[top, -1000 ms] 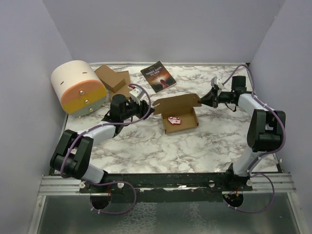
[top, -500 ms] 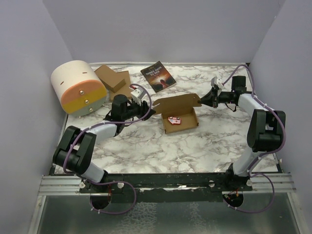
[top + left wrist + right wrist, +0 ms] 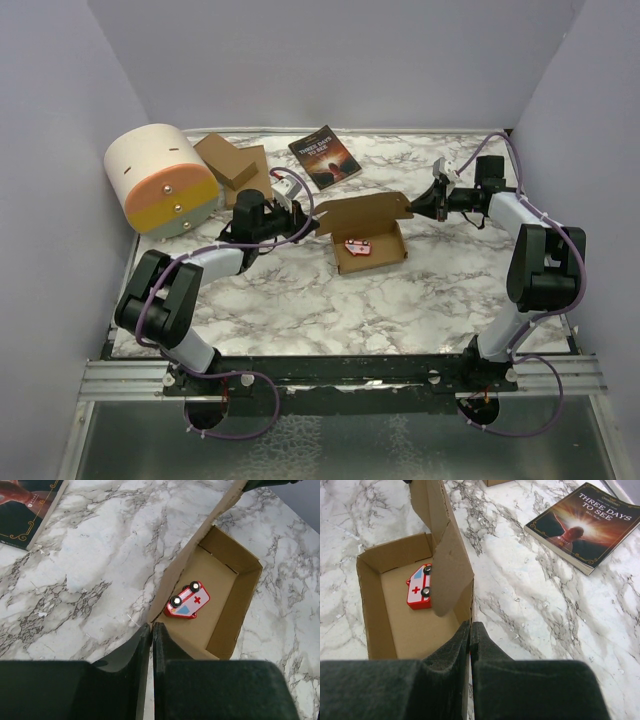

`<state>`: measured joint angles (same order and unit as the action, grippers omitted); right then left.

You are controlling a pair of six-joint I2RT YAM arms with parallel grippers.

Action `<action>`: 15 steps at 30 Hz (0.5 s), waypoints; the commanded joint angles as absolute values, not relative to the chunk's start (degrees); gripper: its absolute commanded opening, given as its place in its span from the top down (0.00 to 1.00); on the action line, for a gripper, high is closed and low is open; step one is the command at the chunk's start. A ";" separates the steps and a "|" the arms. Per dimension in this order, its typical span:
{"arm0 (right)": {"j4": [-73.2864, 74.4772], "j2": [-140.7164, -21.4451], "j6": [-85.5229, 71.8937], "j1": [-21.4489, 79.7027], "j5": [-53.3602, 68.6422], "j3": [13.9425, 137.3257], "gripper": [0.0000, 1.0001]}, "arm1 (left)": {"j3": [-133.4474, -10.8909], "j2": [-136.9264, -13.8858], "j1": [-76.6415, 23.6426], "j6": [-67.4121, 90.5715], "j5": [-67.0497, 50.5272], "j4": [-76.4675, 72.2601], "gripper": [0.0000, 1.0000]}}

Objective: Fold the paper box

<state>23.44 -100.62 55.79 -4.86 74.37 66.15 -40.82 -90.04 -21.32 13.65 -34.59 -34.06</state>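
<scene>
Pale grey walls (image 3: 330, 60) are enclosing a white marble-patterned desk (image 3: 330, 300). The left claw (image 3: 312, 222) is pinching the left end of the plain brown cardboard paper box (image 3: 385, 245). The box is sitting mid-desk, opening upward, its long axis running left to right and its lid flap (image 3: 362, 210) rising along the far edge. The right claw (image 3: 416, 205) is pinching the flap's right end.

A white counter (image 3: 380, 310) veined with grey marble fills the middle of the frame. Plain pale lilac walls enclose it: a back wall (image 3: 330, 60) at the top, side walls at left (image 3: 50, 250) and right (image 3: 600, 150). Soft, even light. A metal rail (image 3: 340, 378) crosses the bottom.
</scene>
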 commanded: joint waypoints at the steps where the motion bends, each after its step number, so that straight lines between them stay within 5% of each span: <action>1: 23.57 -101.19 55.41 -4.75 75.05 66.99 0.99 | -42.36 -90.69 -21.14 14.40 -36.29 -35.51 0.97; 15: 11.61 -96.92 39.72 -3.84 69.10 63.49 0.99 | -42.31 -86.57 -27.43 14.64 -20.24 -34.39 1.00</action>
